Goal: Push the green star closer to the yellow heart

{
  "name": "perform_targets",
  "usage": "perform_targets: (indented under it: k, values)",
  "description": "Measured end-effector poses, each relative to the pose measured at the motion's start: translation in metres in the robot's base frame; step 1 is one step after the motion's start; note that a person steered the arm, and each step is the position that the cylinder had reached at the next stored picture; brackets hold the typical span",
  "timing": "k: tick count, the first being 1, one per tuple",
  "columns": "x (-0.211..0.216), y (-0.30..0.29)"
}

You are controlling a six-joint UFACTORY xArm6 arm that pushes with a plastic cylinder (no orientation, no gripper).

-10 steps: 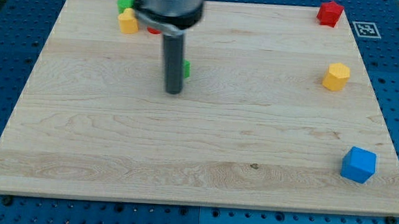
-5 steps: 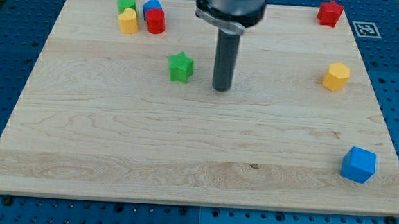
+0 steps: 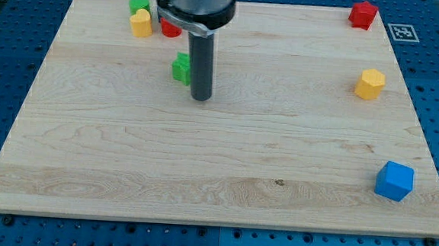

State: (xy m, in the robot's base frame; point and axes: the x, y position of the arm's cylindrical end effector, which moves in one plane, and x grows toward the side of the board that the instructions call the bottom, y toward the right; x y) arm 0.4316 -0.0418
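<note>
The green star [image 3: 182, 67] lies on the wooden board [image 3: 217, 161], upper left of centre, partly hidden behind my rod. My tip [image 3: 200, 99] rests on the board just right of and below the star, touching or nearly touching it. The yellow heart [image 3: 141, 23] sits near the view's top left, up and left of the star, with a green block [image 3: 139, 4] behind it and a red block [image 3: 169, 29] to its right, partly hidden by the arm.
A red block [image 3: 363, 13] sits at the top right corner. A yellow hexagonal block [image 3: 370, 83] lies at the right. A blue cube [image 3: 394, 181] lies at the bottom right.
My tip swung from left of the star to its right, then came back left against it. The green star has shifted left and slightly up, towards the yellow heart.
</note>
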Motion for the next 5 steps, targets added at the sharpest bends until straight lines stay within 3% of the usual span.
perform_targets:
  k: [5]
  values:
    - [-0.016,-0.038]
